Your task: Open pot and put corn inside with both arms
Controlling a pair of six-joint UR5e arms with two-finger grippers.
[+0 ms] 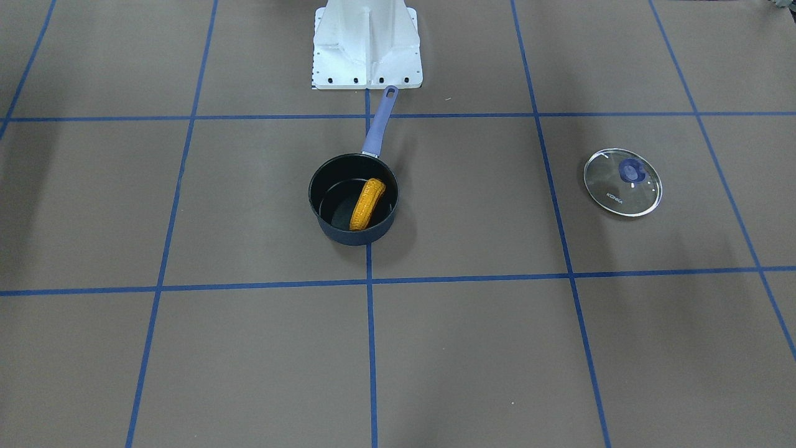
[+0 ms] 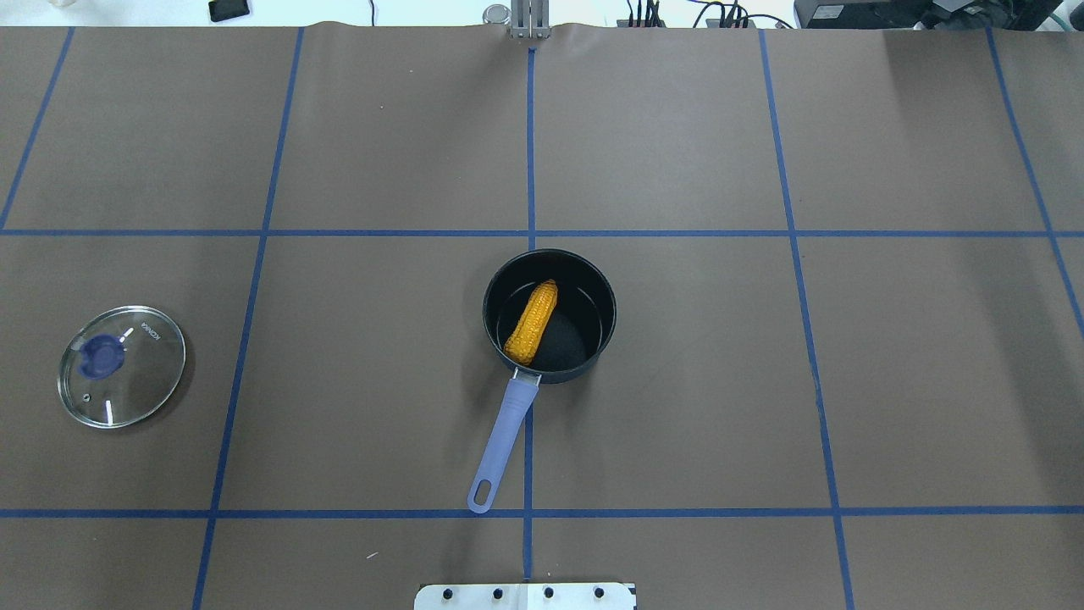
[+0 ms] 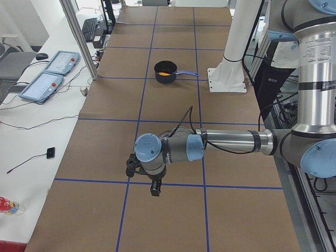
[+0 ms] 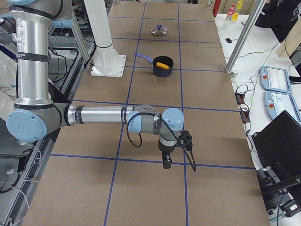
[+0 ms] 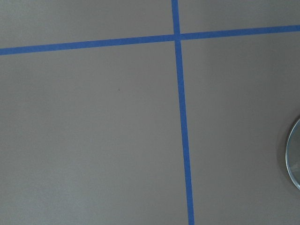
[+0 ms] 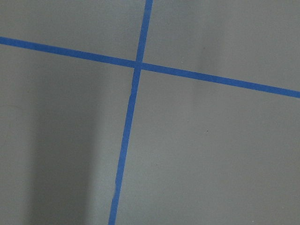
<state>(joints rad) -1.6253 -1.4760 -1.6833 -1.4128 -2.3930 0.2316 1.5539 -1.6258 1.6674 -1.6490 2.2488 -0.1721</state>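
corn (image 2: pixel 532 323) sits in pot (image 2: pixel 603 296) (uncovered), far from left pincer (image 3: pixel 154 190), right pincer (image 4: pixel 165 163).

The table (image 2: pixel 677 381) is covered with a brown sheet, on which a grid of blue tape (image 2: pixel 531 144) is laid. Along one long edge of the table a white bench (image 3: pixel 31 136) is set. Two blue-framed control panels (image 3: pixel 42 86), a keyboard (image 3: pixel 90 29) and a mouse (image 3: pixel 42 55) are laid on it. An aluminium post (image 3: pixel 80 42) is stood between table and bench. The table is evenly lit — only faint shadows are cast.
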